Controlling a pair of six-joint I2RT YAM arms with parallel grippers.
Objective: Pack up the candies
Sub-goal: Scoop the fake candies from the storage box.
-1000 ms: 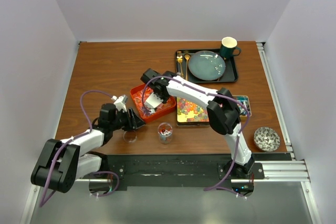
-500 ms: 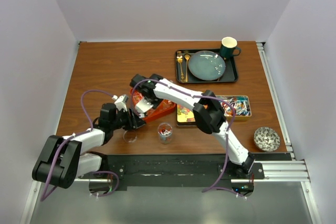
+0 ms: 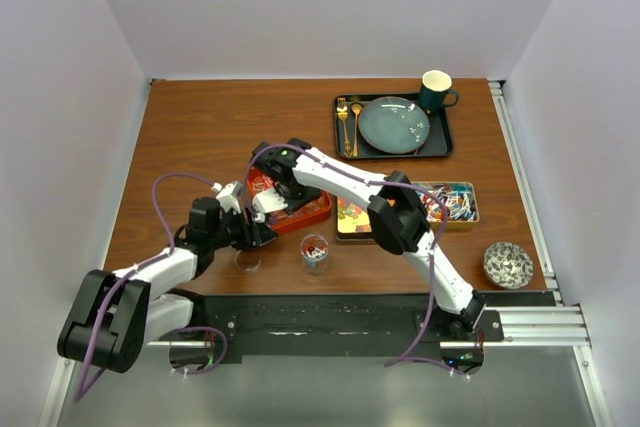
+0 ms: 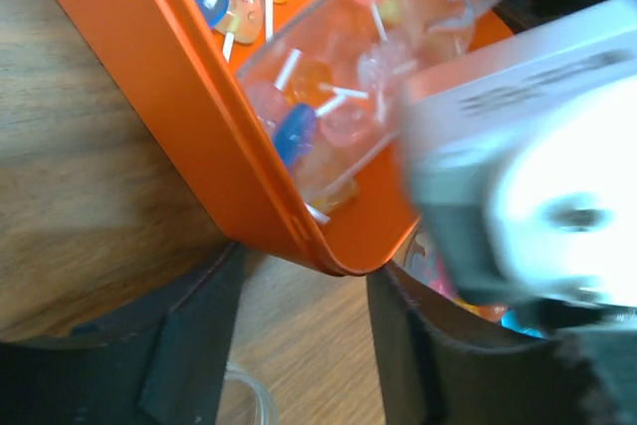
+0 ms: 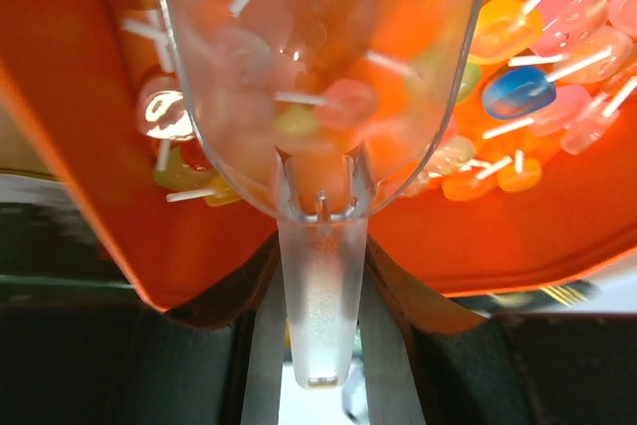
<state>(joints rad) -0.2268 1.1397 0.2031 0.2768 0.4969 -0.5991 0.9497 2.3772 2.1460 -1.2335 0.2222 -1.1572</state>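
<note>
No text was legible in any view; dark print on the white housing (image 4: 518, 136), 2 o'clock, was blurred.

Bare table (image 3: 200, 127) lies open at far left; the right arm (image 3: 345, 179), scoop (image 5: 318, 97) in its grip, slants over the orange tray (image 3: 310, 215) and gummy tray (image 3: 352, 219); the left gripper (image 3: 262, 232) straddles the orange tray's near corner; a jar (image 3: 314, 252) and a clear cup (image 3: 247, 261) stand near the front edge.
</note>
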